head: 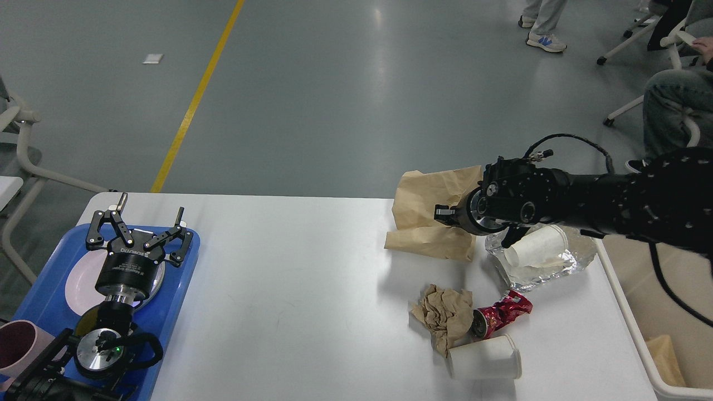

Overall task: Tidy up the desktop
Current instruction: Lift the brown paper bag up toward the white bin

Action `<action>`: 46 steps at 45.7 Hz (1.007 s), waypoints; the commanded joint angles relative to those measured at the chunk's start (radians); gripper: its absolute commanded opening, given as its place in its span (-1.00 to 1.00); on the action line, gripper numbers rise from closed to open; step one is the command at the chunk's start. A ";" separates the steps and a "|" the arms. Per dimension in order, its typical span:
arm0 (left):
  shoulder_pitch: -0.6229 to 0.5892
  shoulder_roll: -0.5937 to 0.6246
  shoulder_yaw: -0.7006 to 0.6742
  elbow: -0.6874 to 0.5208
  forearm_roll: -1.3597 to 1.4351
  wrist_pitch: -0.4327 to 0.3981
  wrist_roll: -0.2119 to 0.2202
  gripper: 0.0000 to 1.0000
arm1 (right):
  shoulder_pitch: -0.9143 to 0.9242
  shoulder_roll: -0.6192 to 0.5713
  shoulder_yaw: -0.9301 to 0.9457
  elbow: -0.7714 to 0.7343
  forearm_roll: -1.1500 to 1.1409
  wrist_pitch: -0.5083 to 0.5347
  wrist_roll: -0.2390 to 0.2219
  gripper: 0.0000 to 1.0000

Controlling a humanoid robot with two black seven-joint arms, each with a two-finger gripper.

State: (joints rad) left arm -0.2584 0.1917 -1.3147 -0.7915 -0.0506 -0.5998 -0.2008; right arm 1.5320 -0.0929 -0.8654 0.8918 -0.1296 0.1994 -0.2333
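- My right arm (613,195) comes in from the right edge and stretches level above the far right part of the desktop (301,278), wrist turned so the pincer faces left.
- My right gripper (445,214) is clamped on the brown paper bag (429,217); the bag's upper part hangs lifted past the table's far edge while its lower edge hangs above the white surface.
- My left arm (106,317) rises from the lower left corner, forearm pointing away from me, above the blue tray (172,289).
- My left gripper (142,223) has its two fingers spread wide apart with nothing between them, hovering over the pale plate (75,284) in the tray.
- The desktop fills the lower half of the view, white with rounded corners, the tray on its left end and the cream bin (663,312) just beside its right end.
- On the right part lie a crumpled brown paper wad (443,312), a crushed red can (504,314) touching it, and a white paper cup (484,359) on its side in front of both.
- Below my right wrist, a clear plastic wrap (557,262) holds another white cup (535,248).
- A pink mug (16,348) stands at the tray's near left corner.
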 commanded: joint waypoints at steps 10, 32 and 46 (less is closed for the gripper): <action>-0.001 0.000 0.000 0.000 0.000 0.000 0.000 0.93 | 0.477 -0.129 -0.279 0.340 0.076 0.276 0.020 -1.00; -0.001 0.000 0.000 0.000 0.000 0.000 0.001 0.93 | 0.919 -0.258 -0.541 0.592 0.008 0.592 0.264 -1.00; 0.001 0.000 0.000 0.000 0.000 0.000 0.000 0.93 | 0.921 -0.333 -0.739 0.576 0.011 0.535 0.270 -1.00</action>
State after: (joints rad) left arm -0.2583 0.1917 -1.3144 -0.7915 -0.0507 -0.5998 -0.2008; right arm 2.4570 -0.3680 -1.4942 1.4797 -0.1161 0.7735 0.0395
